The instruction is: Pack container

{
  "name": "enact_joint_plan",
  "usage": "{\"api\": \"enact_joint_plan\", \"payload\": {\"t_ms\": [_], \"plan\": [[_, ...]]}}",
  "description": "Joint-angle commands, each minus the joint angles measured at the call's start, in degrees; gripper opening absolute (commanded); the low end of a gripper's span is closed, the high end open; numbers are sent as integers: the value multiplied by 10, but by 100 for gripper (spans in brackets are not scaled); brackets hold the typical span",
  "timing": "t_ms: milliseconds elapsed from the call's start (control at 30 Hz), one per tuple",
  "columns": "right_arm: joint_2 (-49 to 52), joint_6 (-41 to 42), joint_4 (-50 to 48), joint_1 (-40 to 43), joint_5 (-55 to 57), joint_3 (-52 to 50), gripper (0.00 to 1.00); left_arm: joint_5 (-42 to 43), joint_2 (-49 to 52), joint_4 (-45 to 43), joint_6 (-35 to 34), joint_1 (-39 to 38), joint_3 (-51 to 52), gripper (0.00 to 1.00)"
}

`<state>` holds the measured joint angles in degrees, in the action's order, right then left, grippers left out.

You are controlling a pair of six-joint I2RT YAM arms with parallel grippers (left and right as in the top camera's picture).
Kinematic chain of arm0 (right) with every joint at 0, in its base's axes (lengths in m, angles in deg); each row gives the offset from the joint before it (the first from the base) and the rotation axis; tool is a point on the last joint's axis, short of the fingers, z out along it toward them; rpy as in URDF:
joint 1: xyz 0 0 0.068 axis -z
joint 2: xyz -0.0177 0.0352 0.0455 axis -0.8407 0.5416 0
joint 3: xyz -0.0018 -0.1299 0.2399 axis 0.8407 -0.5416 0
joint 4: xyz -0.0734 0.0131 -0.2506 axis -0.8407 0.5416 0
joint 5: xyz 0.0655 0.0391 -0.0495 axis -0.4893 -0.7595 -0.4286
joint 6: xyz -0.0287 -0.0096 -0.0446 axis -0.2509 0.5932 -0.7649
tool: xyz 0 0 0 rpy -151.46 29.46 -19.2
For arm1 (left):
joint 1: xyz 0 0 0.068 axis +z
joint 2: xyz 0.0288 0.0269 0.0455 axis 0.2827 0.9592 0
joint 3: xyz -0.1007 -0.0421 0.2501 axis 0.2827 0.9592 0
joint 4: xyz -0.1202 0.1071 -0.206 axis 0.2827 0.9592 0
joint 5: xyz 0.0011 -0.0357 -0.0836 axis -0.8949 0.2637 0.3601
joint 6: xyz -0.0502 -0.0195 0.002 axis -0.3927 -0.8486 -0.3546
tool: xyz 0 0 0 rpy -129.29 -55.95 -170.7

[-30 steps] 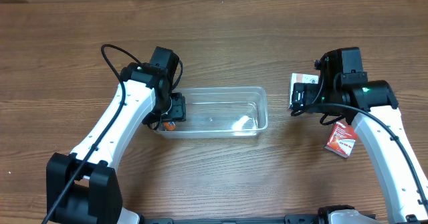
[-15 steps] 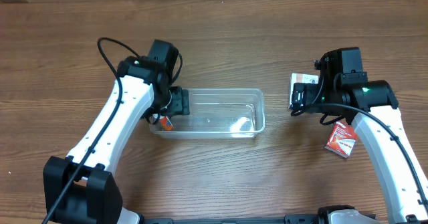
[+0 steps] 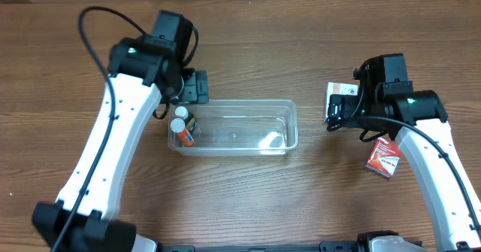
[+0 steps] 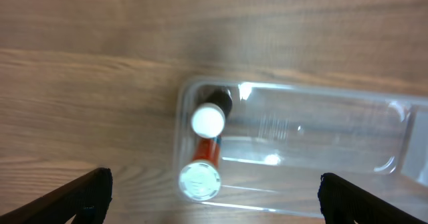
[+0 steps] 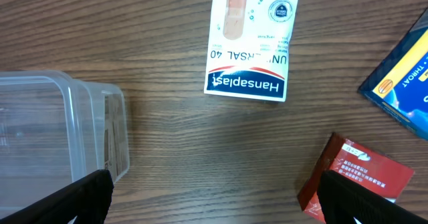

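The clear plastic container (image 3: pixel 248 128) lies on the wooden table at centre. Two white-capped bottles stand in its left end: an orange-labelled one (image 3: pixel 183 134) (image 4: pixel 200 174) and a dark one (image 3: pixel 183 115) (image 4: pixel 212 114). The container also shows in the left wrist view (image 4: pixel 321 137) and the right wrist view (image 5: pixel 60 127). My left gripper (image 3: pixel 197 86) (image 4: pixel 214 197) is open and empty, raised above the container's left end. My right gripper (image 3: pixel 333 115) (image 5: pixel 214 197) is open and empty over bare table between the container and the boxes.
A white Hansaplast box (image 5: pixel 251 42) (image 3: pixel 340 94) lies beyond my right gripper. A red box (image 5: pixel 354 177) (image 3: pixel 382 156) lies to the right. A blue box (image 5: pixel 401 77) shows at the right wrist view's right edge.
My left gripper has let go of the orange-labelled bottle in the container's left end and lifted up and away toward the back. The right arm has not moved.
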<state>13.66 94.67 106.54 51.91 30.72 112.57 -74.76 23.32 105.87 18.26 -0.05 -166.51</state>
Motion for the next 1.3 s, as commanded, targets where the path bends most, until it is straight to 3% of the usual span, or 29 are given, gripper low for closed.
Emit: {"api": "enact_joint_plan", "payload": {"t_ms": [0,267,633,1267], "plan": [[-14,17,-4,2,5,39,100,-38,-63,-3,3,18,-42,100],[20,43,-15,10,85,156,100,-34,-133,-13,18,102,-42,100],[218,2,-25,59,76,181,100,37,-114,-22,37,217,-42,100],[349,-2,-22,45,37,179,100,40,-67,-21,37,221,-42,100]]}}
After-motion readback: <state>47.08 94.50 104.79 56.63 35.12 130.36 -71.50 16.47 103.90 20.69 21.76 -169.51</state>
